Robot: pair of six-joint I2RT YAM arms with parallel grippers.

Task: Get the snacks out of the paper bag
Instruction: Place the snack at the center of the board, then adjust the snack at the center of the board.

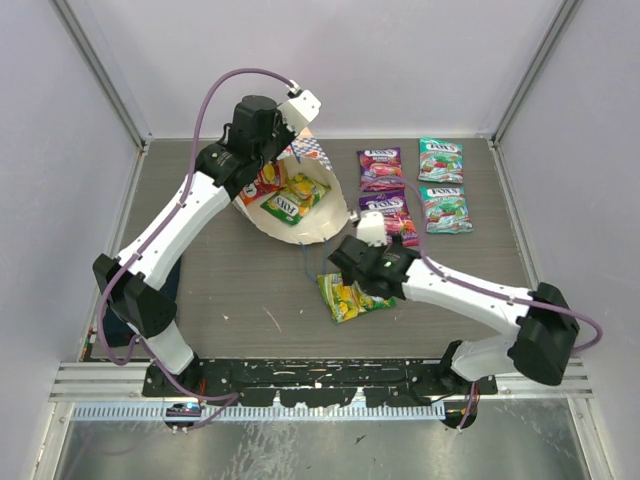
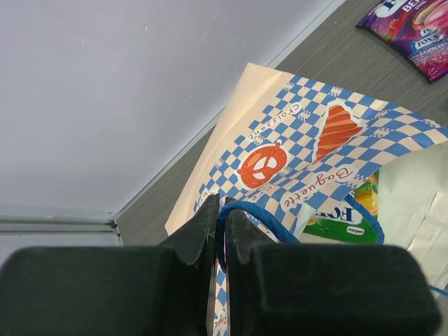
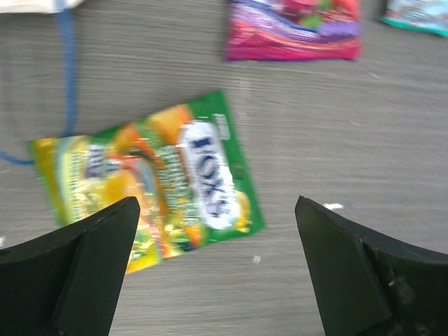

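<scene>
The paper bag lies at the back centre with its mouth open toward me. A yellow-green packet and an orange-red packet show inside it. My left gripper is shut on the bag's blue cord handle and rim, holding the mouth up. My right gripper is open, just above a yellow-green packet lying flat on the table; that packet lies ahead of the fingertips, untouched. Two purple packets and two teal packets lie at the back right.
A blue cord from the bag trails on the table by the loose packet. A dark blue cloth lies by the left arm's base. Grey walls close the back and both sides.
</scene>
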